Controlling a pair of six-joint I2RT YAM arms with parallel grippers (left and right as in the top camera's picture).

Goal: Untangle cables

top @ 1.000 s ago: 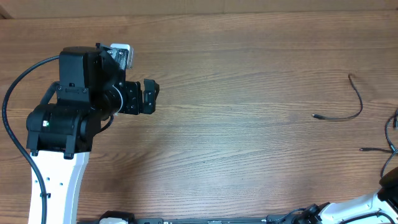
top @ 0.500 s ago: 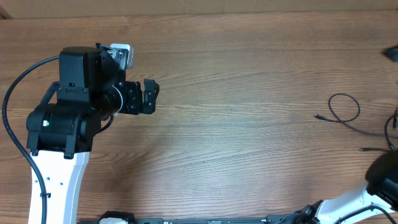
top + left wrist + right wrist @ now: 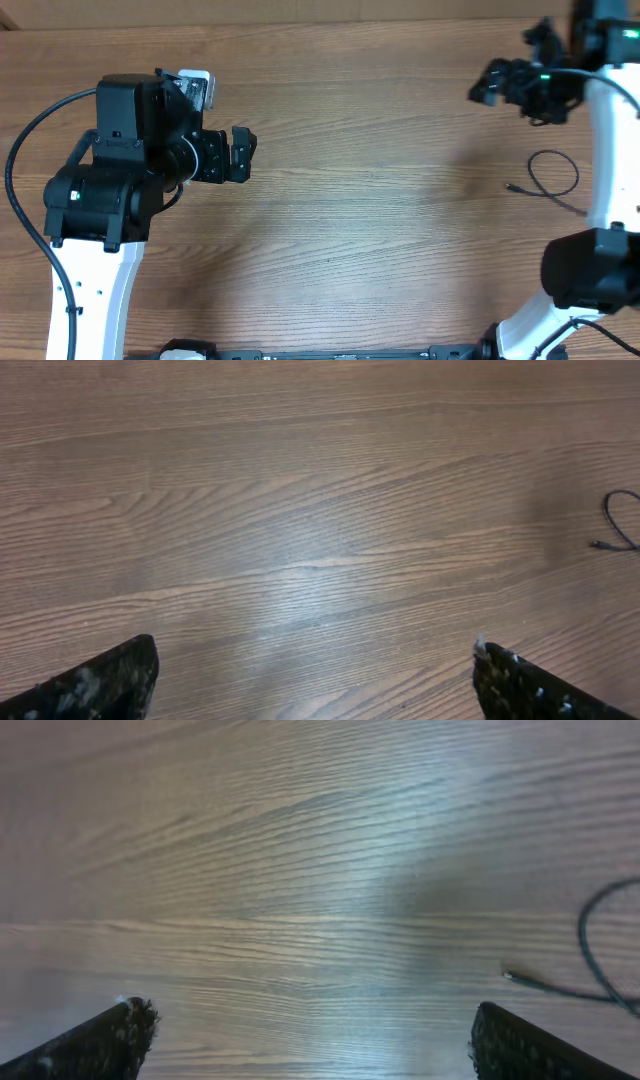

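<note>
From here I can make out one cable (image 3: pixel 556 170), a thin black cord lying flat on the right side of the bench (image 3: pixel 380 220). It curls into a single open loop. One free end sticks out to the left and finishes in a small plug tip. The other end trails down and to the right until it slips out of sight behind the white link of the right arm (image 3: pixel 604 150).

On my left wrist camera the same cord (image 3: pixel 618 520) only shows at the far right edge, as a short arc with the little tip below it. On the right wrist camera it (image 3: pixel 588 942) comes in from the right edge as a dark curve, a bit soft in focus, with the tip lying on the wood grain.

The left fingers (image 3: pixel 243 154) are spread wide over bare wood on the left half of the bench, well apart from the cord. Their dark pads (image 3: pixel 100 685) sit in the two bottom corners of that wrist view.

The right fingers (image 3: pixel 486 85) are also spread wide. They are near the far right of the bench, close to the loop but not touching it. Their pads (image 3: pixel 95 1042) frame plain wood.
</note>
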